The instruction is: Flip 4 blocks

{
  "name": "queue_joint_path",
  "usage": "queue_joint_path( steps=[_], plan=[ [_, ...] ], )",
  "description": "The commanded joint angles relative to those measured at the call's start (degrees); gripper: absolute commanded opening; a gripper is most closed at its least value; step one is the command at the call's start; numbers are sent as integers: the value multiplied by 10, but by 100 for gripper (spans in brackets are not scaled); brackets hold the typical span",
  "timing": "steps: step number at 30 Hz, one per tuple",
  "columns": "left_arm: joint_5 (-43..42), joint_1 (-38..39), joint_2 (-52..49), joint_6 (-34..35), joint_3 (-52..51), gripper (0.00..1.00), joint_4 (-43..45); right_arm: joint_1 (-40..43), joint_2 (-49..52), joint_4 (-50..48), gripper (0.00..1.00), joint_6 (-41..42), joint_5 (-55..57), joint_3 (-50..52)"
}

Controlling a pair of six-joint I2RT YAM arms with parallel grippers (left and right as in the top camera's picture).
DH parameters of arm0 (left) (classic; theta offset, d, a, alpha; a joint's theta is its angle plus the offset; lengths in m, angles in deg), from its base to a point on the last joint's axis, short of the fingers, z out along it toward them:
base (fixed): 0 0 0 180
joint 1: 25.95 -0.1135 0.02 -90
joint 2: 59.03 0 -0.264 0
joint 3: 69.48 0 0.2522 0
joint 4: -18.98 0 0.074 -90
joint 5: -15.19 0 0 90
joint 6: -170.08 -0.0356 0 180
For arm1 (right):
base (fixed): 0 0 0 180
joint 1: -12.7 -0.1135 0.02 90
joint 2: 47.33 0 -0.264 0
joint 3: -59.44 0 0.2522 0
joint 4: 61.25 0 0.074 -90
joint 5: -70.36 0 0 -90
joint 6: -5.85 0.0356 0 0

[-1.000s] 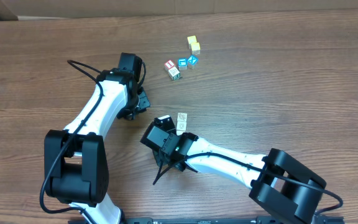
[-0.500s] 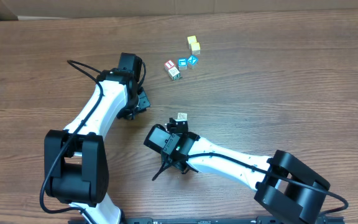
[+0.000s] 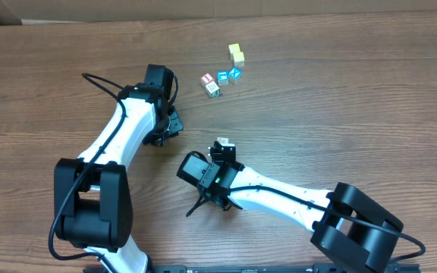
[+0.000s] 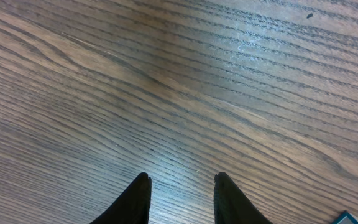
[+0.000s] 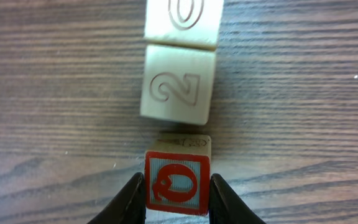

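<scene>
In the right wrist view my right gripper [image 5: 178, 178] is shut on a small block [image 5: 178, 188] whose facing side has a red frame and a red letter Q. Whether that block rests on the wood I cannot tell. Just beyond it lie two pale blocks in a row, one engraved 2 [image 5: 174, 84] and one engraved 0 [image 5: 184, 18]. Overhead, the right gripper [image 3: 220, 154] sits mid-table with one pale block [image 3: 222, 143] showing at its tip. My left gripper [image 4: 182, 180] is open over bare wood, left of there [image 3: 169, 127].
At the back of the table [image 3: 370, 98] lie a red-and-white block [image 3: 207, 78], a pale block [image 3: 213, 89], two blue-faced cubes [image 3: 222, 76] [image 3: 234, 73] and two yellow cubes [image 3: 237, 53]. A teal corner [image 4: 348, 218] shows at the left wrist view's lower right edge.
My right gripper has slid sideways up to the two pale blocks, so only one shows overhead now. The left arm has not moved.
</scene>
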Motion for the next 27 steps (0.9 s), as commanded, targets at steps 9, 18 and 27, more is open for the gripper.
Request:
queue_joint_path(
  steps=[9, 18, 27],
  plan=[
    [9, -2, 7, 7, 1, 27, -3, 10, -8, -25, 28, 29, -25, -3],
    [9, -2, 7, 7, 1, 27, -3, 10, -4, -23, 28, 43, -24, -3],
    [9, -2, 7, 7, 1, 27, -5, 17, 15, -27, 28, 44, -22, -3]
  ],
)
